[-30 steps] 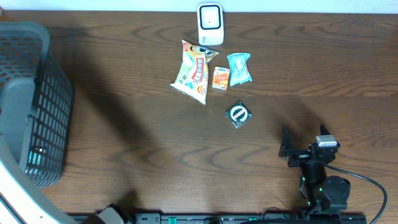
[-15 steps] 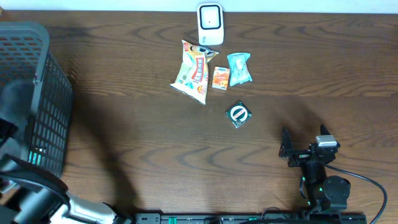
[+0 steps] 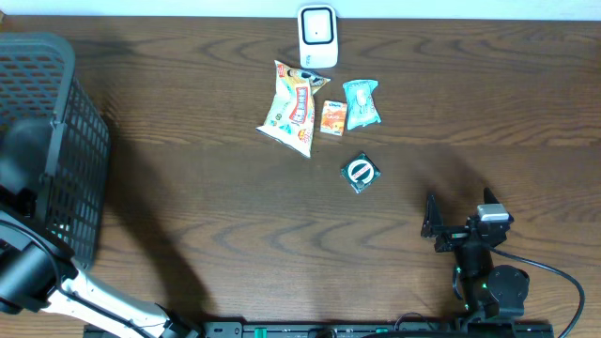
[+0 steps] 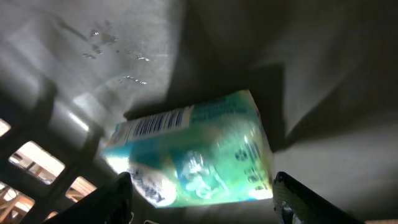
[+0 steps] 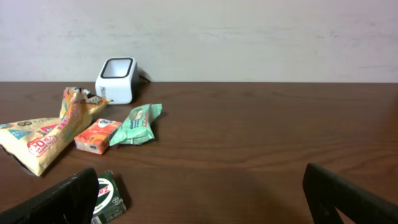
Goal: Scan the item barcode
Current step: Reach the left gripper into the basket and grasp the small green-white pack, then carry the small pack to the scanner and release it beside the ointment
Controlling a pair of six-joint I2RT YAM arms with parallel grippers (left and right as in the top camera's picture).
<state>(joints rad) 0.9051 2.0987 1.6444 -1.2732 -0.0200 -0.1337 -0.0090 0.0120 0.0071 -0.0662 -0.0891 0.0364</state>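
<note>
Only one piece of print can be made out with any certainty: a black barcode on a white panel, running along the upper left edge of the glossy teal-and-white plastic packet (image 4: 199,155) in the left wrist view. Small dark lettering at its right end is too blurred to read. That packet lies tilted, its barcode end toward 10 o'clock, against the grey inside of the dark grey plastic lattice basket (image 3: 80,178), which stands at the 9 o'clock edge of the table in the overhead view. The left gripper (image 4: 200,183) reaches into the basket, its two black fingers set apart on either side of the packet's lower edge. Whether they pinch it or merely flank it cannot be told.

On the dark brown wooden table (image 3: 188,216), the white box-shaped scanner with a dark window (image 3: 317,36) sits at 12 o'clock. Just toward 6 o'clock from it lie three things:
- a crinkled yellow-and-white snack bag with a red label (image 3: 293,108)
- a small orange packet (image 3: 332,117)
- a mint-green wrapper (image 3: 362,103)

Their lettering is too small to read. Further toward 6 o'clock lies a small dark square packet bearing a white ring crossed by a bar (image 3: 360,172).

The right gripper (image 5: 199,174) rests at 5 o'clock, facing 12 o'clock. Its jaws are spread wide with nothing between them.
</note>
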